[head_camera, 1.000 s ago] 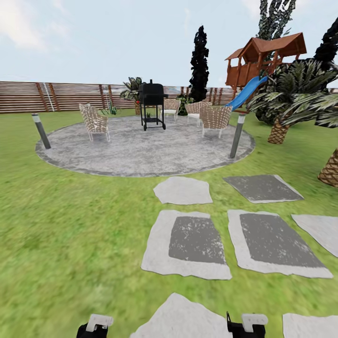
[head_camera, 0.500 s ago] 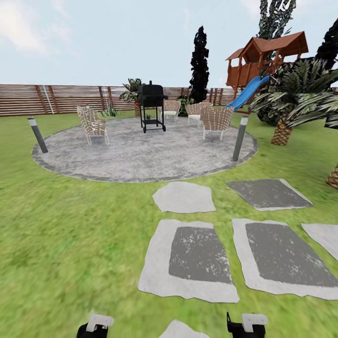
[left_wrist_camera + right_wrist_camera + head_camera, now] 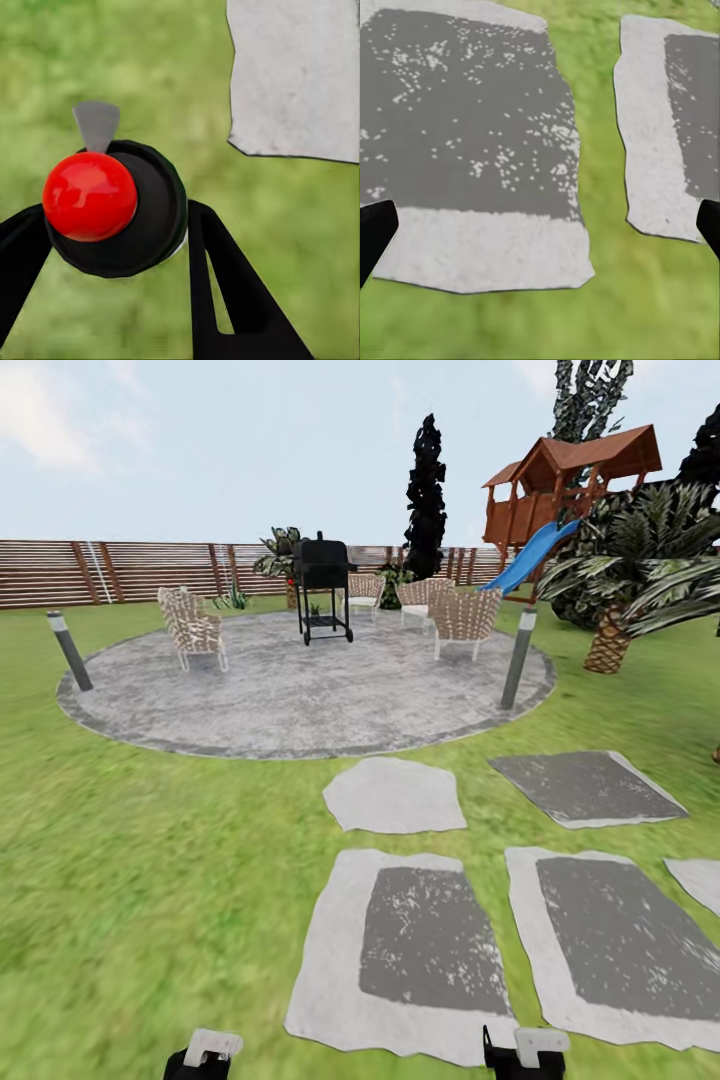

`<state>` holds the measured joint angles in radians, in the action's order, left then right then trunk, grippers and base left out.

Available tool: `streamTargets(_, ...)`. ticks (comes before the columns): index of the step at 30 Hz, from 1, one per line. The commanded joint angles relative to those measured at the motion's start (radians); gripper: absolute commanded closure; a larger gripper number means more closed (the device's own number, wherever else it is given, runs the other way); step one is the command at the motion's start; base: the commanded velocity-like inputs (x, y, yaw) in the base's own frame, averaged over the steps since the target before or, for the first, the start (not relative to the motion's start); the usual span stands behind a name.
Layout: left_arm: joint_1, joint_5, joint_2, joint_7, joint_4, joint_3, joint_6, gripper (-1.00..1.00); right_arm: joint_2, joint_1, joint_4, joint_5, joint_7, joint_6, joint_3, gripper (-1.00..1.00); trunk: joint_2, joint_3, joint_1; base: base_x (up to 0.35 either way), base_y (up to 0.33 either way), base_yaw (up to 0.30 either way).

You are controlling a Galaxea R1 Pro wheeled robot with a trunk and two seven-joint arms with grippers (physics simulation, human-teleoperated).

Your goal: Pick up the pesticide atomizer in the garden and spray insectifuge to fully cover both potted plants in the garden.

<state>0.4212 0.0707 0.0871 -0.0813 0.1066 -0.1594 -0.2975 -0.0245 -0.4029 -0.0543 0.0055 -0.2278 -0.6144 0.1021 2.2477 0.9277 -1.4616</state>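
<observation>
Left gripper (image 3: 112,247): its black fingers (image 3: 225,292) pinch the pesticide atomizer (image 3: 112,206), seen end-on as a dark round body with a red ball and a small grey tab, held above blurred grass beside a pale stone corner (image 3: 300,75). In the head view its white-capped top (image 3: 205,1052) sits at the bottom edge, as in the earlier pictures.

Lawn (image 3: 140,860): green, blurred.

Bollard light, left (image 3: 68,650): at the patio's edge; now further left and lower in the picture than a second ago, a shift of the camera.

Round paved patio (image 3: 300,700): grey; bears wicker chairs (image 3: 190,628) and a black grill (image 3: 322,585). It appears slightly larger than before.

Small leafy plant (image 3: 235,598): by the slatted fence (image 3: 120,570) behind the chairs; too small to identify.

Stepping stones (image 3: 415,940): lower in the picture and larger than a second ago; the nearest stone of the earlier picture has left the view.

Right gripper (image 3: 540,225): spread wide, black fingertips (image 3: 375,229) at either edge, nothing between, above two stones.

Playhouse with blue slide (image 3: 560,490), palm (image 3: 630,570): far right.
</observation>
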Motion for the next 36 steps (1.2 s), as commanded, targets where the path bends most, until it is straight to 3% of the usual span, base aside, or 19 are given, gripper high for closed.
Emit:
streamTargets(1, 0.001, 0.008, 0.000, -0.003, -0.001, -0.006, -0.003, 1.00, 0.000, -0.001, 0.001, 0.001, -0.008, -0.001, 0.008, -1.00, 0.000, 0.001, 0.000, 0.340, 0.000, 0.000)
streamTargets(36, 0.001, 0.008, 0.000, -0.003, -0.001, -0.006, -0.003, 1.00, 0.000, -0.001, 0.001, 0.002, -0.005, -0.001, 0.008, -1.00, 0.000, 0.001, 0.000, 0.340, 0.000, 0.000)
